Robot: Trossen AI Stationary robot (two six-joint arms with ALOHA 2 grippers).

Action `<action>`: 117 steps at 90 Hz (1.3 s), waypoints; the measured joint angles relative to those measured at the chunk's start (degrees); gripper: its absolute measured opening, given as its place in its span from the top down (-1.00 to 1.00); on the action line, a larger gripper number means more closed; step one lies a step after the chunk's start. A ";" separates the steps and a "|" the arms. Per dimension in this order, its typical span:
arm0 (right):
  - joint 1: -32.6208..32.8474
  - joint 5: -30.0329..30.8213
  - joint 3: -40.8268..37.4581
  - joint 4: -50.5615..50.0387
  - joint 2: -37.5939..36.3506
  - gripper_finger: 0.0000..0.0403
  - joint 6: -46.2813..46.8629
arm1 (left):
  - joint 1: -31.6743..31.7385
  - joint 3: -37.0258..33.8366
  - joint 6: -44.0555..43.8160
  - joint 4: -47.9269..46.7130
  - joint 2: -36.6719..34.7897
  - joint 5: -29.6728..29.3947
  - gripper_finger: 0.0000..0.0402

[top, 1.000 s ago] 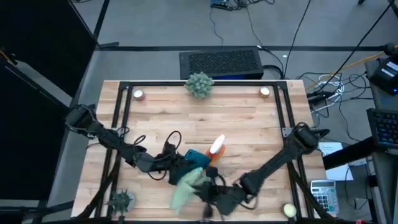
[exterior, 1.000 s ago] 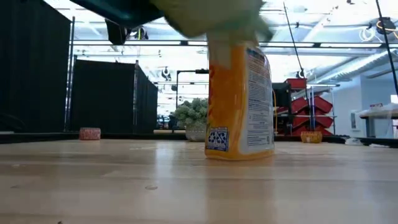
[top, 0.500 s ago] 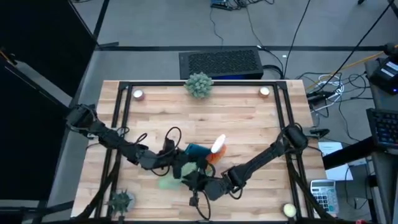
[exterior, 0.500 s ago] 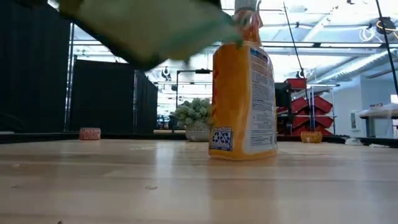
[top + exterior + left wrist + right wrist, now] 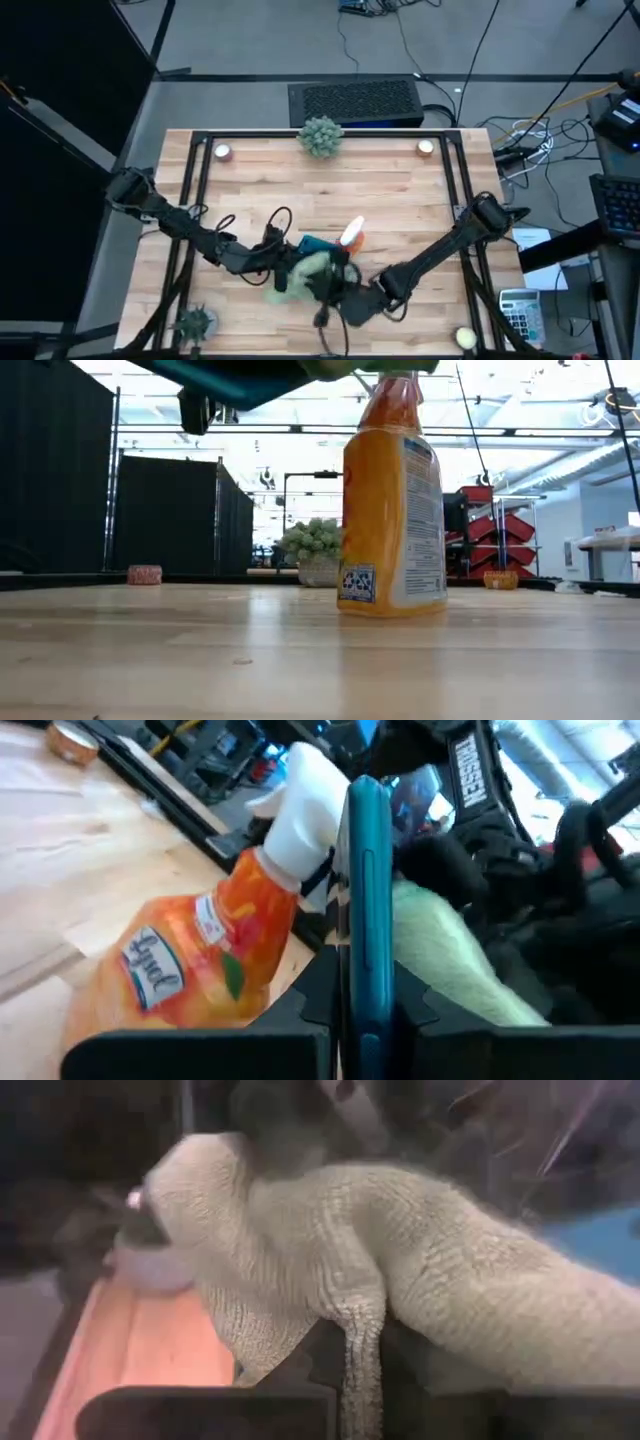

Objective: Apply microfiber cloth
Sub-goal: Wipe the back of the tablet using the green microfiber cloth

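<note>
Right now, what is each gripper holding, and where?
Left gripper clamps the teal tablet by its edge; right gripper pinches a fold of the cloth.

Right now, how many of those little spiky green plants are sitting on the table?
2. One spiky plant stands at the middle of the table's far edge; a darker spiky plant sits at the near left corner. The arms may hide others.

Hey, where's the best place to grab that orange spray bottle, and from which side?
Probably the orange spray bottle at its narrow neck, just under the white trigger head. It stands upright, so come in level from the far side of the table; the near side is crowded by both arms, the microfiber cloth and the teal tablet.
</note>
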 joint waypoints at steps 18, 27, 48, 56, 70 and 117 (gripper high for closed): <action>-2.15 -8.59 0.05 1.44 4.05 0.94 5.91 | 0.01 -0.39 0.75 -1.48 0.26 -2.66 0.94; -0.89 -12.35 0.05 -0.88 5.96 0.94 8.00 | 0.12 -0.39 1.18 -1.16 0.26 -2.95 0.94; 3.68 -11.90 -0.09 -19.51 3.25 0.94 17.78 | -0.59 -0.06 1.21 0.31 0.17 -0.45 0.94; 5.65 -7.23 -0.28 -24.29 -0.23 0.94 19.21 | -1.35 -0.01 0.75 0.35 0.12 0.65 0.94; 7.20 -2.48 -0.19 -24.10 -6.68 0.94 15.92 | -3.13 0.00 2.01 -0.43 0.09 2.32 0.94; -0.36 -1.51 0.29 -13.84 -8.69 0.93 5.69 | -5.67 -0.44 5.58 -3.70 -0.40 3.00 0.94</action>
